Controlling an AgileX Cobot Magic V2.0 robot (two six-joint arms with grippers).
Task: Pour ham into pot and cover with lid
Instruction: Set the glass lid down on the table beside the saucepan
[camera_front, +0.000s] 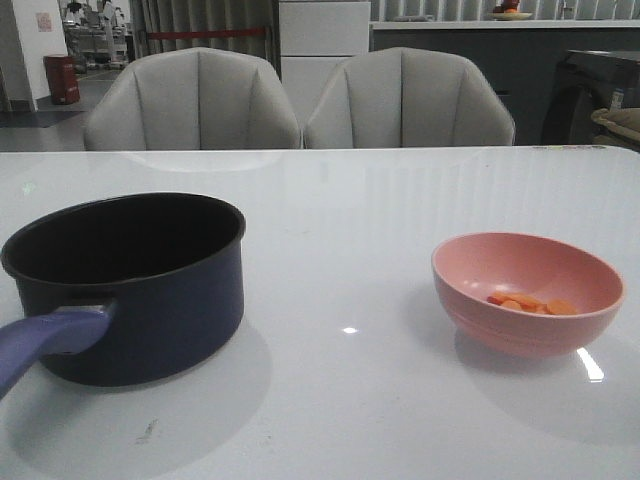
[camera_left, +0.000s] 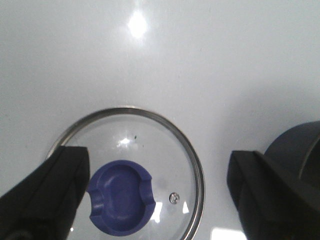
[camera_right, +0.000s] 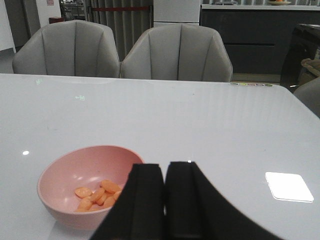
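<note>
The dark navy pot (camera_front: 132, 300) stands at the front left of the table, its black inside showing nothing and its purple-blue handle (camera_front: 48, 342) pointing toward me. Orange-pink ham slices (camera_front: 530, 303) lie in a pink bowl (camera_front: 520, 340) at the right. In the left wrist view the glass lid (camera_left: 135, 135) lies flat on the table beside the pot's wall (camera_left: 300, 150). My left gripper (camera_left: 157, 192) hangs open above it, one finger either side of the blue knob (camera_left: 120, 196). My right gripper (camera_right: 165, 172) is mostly closed, just beside the bowl (camera_right: 90, 148) with the ham (camera_right: 97, 194).
Two grey chairs (camera_front: 300, 100) stand behind the table's far edge. The white tabletop (camera_front: 340, 230) stretches between pot and bowl. Neither arm shows in the front view.
</note>
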